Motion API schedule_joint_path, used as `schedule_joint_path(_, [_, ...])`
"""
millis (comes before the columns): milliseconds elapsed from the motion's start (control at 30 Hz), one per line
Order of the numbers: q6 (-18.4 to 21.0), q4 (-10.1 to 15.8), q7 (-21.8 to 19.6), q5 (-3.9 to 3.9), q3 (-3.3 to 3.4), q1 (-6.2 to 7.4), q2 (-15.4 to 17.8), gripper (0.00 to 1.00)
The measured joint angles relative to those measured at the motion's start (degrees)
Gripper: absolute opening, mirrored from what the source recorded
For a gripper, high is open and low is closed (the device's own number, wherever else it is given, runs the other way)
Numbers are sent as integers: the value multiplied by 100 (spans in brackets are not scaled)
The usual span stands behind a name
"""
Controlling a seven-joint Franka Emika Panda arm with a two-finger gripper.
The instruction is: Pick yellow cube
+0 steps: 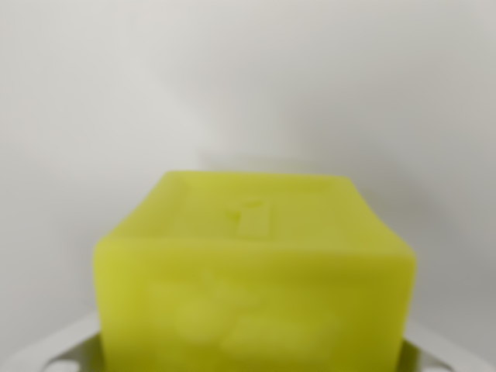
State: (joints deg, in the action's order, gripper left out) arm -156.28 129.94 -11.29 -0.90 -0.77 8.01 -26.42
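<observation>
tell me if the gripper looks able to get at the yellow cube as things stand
Probably yes: the yellow cube fills the lower wrist view, very close, with pale gripper parts at both bottom corners and nothing in between. The fingertips are out of frame, so a grasp cannot be confirmed.

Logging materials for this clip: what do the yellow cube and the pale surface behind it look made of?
Yellow cube: probably plastic or foam, matte, with even colour, soft edges and no glare. Pale surface: smooth, matte, off-white; too blurred to name the material.

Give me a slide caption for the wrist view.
Close-up of a blurred yellow cube filling the lower frame against a plain pale surface.
</observation>
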Motion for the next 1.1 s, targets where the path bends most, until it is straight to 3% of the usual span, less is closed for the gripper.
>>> schedule_joint_path(1100, [1014,119,35,51,0,8,1132,0])
